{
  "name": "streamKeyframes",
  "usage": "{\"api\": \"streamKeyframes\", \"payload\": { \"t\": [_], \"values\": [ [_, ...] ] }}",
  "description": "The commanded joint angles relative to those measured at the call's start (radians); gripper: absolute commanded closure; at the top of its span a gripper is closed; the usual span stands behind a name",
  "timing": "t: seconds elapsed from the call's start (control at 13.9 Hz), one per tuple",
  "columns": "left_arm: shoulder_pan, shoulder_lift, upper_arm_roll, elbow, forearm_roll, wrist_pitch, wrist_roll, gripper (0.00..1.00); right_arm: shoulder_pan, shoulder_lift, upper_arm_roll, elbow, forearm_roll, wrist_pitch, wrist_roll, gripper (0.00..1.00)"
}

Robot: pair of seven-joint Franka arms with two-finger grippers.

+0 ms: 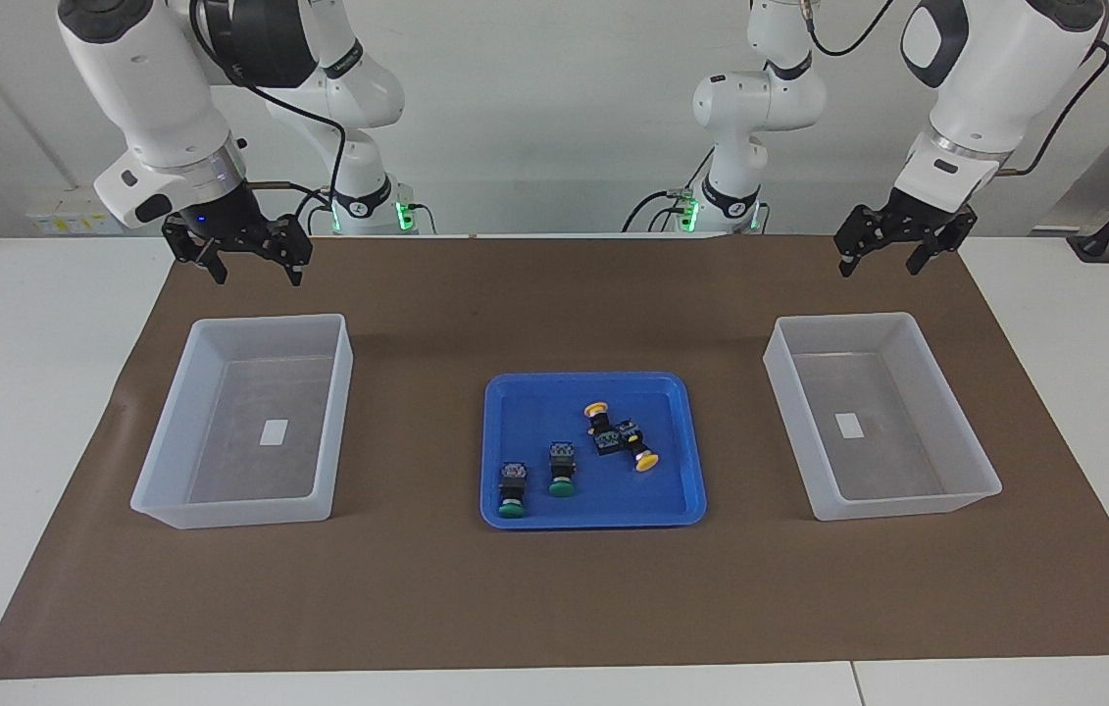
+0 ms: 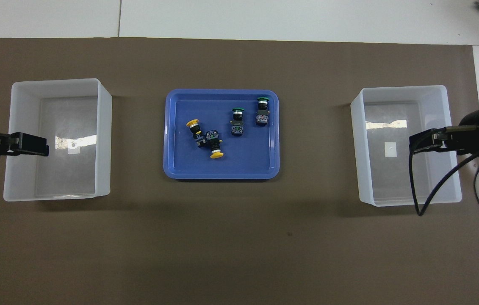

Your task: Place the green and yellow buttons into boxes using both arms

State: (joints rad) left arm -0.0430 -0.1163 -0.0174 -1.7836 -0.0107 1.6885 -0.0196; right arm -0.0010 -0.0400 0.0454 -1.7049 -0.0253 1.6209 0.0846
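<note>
Two green buttons (image 1: pixel 512 490) (image 1: pixel 562 469) and two yellow buttons (image 1: pixel 599 417) (image 1: pixel 640 449) lie on their sides in a blue tray (image 1: pixel 534 412) at the middle of the mat. In the overhead view the green buttons (image 2: pixel 237 120) (image 2: pixel 262 110) lie side by side, and the yellow buttons (image 2: pixel 194 127) (image 2: pixel 215 148) touch at their black bodies. One box (image 1: pixel 240 510) (image 2: pixel 360 148) stands toward the right arm's end, the other box (image 1: pixel 892 508) (image 2: pixel 103 140) toward the left arm's end. My right gripper (image 1: pixel 257 275) (image 2: pixel 413 144) and left gripper (image 1: pixel 880 265) (image 2: pixel 44 147) hang open and hold nothing, each raised by its own box.
A brown mat (image 1: pixel 554 598) covers most of the white table (image 1: pixel 25 324). Each box has a small white label on its floor and nothing else in it. A black cable (image 2: pixel 413 186) loops down from the right arm over its box.
</note>
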Motion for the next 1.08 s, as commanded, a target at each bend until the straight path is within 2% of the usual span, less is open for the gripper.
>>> {"api": "streamKeyframes", "payload": {
  "t": [0.0, 0.5, 1.01],
  "values": [
    [0.005, -0.026, -0.004, -0.028, 0.02, 0.01, 0.018, 0.0, -0.007, -0.024, 0.005, -0.027, 0.016, 0.0, -0.026, 0.0],
    [0.009, -0.036, -0.004, -0.051, 0.02, 0.026, -0.006, 0.0, -0.007, -0.024, 0.005, -0.027, 0.016, 0.002, -0.026, 0.0],
    [-0.004, -0.111, -0.007, -0.23, 0.02, 0.215, -0.157, 0.0, -0.007, -0.024, 0.022, -0.039, 0.036, 0.039, -0.014, 0.0]
  ]
}}
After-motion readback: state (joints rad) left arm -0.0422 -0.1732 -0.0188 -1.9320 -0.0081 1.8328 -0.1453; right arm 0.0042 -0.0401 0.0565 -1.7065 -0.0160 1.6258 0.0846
